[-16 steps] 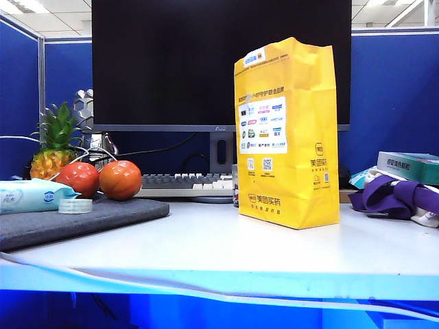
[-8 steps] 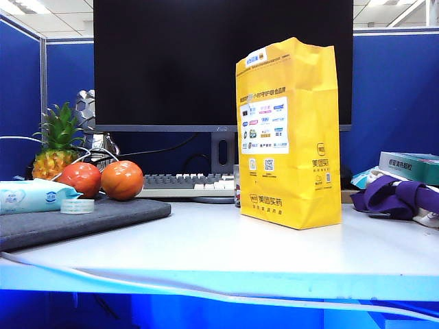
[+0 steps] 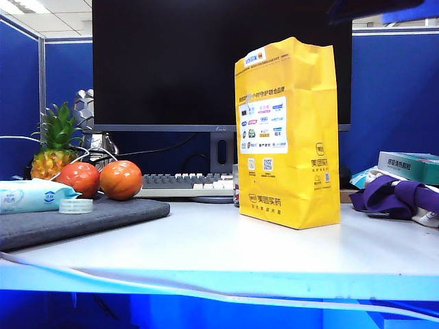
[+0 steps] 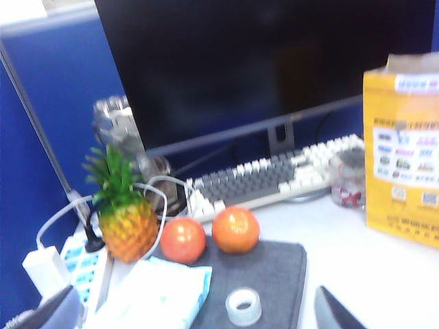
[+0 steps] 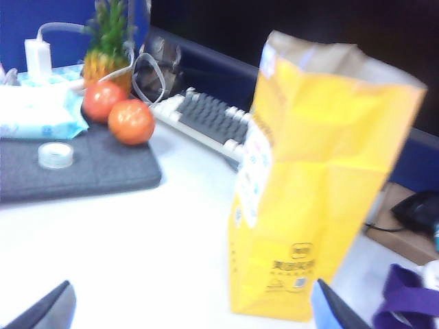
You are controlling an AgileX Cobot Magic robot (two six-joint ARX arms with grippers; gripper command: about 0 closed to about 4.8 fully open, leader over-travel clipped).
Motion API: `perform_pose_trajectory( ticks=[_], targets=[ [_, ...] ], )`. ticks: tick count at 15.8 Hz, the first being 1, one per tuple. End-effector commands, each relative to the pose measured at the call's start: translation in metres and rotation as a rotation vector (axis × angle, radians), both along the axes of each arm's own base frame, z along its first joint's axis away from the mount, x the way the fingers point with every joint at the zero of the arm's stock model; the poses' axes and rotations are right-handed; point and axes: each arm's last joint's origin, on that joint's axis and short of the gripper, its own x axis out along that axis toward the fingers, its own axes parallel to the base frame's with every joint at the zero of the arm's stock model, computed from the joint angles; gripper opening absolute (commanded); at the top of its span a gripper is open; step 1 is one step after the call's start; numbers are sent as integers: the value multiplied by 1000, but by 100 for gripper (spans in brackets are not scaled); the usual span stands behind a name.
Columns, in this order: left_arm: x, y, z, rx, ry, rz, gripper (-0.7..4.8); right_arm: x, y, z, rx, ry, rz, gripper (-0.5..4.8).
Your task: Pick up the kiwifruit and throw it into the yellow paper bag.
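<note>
Both tools (image 4: 195,312) (image 5: 192,308) open above the desk.

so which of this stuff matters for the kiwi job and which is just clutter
Job: yellow paper bag; left end effector and right end effector, both open above the desk. No kiwifruit in view.
Lying about: two red-orange fruits, pineapple, tape roll, wipes pack, keyboard.

L claw (image 4: 199,312) open, R claw (image 5: 192,308) open, both raised
</note>
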Motion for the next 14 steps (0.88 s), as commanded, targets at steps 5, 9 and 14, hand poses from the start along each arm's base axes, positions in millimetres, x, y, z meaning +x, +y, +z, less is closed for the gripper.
perform_pose_trajectory(
  ticks=[5,9,14],
  targets=[
    [2,1,-15,-7,112,49,479,8,1,6,48,-43,-22,479],
    [2,1,-19,7,156,50,479,8,1,3,31,-21,-23,479],
    [2,1,-20,7,157,50,479,0,-5,-15,28,-17,-25,479]
  ],
)
